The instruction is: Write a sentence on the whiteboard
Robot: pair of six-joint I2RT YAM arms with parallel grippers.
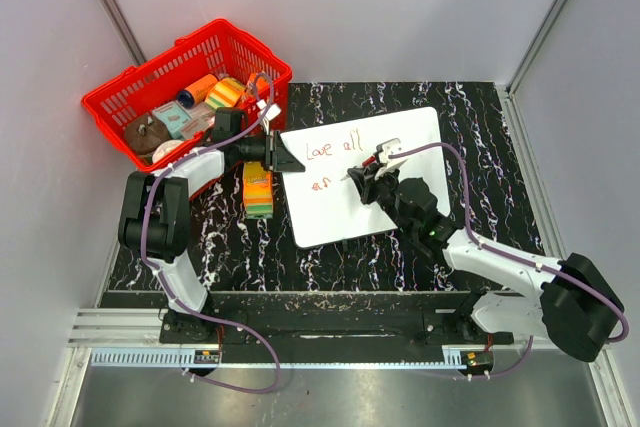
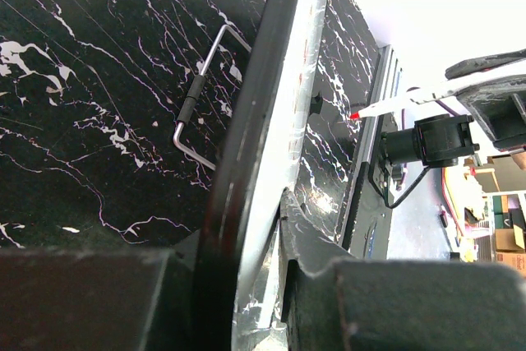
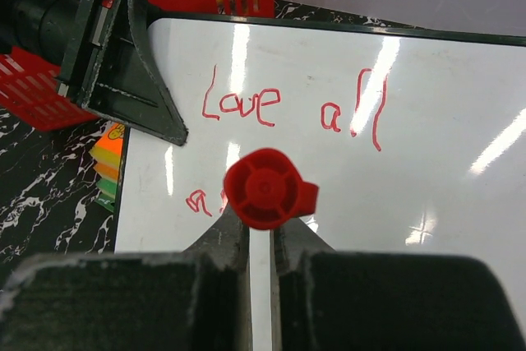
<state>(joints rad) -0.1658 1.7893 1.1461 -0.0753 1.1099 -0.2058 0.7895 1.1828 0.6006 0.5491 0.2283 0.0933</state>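
Whiteboard [image 1: 385,209] is held tilted over the black marbled table [image 1: 480,137], near the red basket [image 1: 118,99]. Left gripper [image 1: 290,159] is clamped on the board's left edge. Right gripper [image 3: 261,234] grasps a red-capped pen [image 3: 267,189], tip down over the second line; contact cannot be confirmed. Sentence [image 1: 333,155] reads "Love all", with "an" beneath.

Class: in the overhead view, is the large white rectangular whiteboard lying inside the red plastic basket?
No, the whiteboard sits over the black marbled table, outside the red basket.
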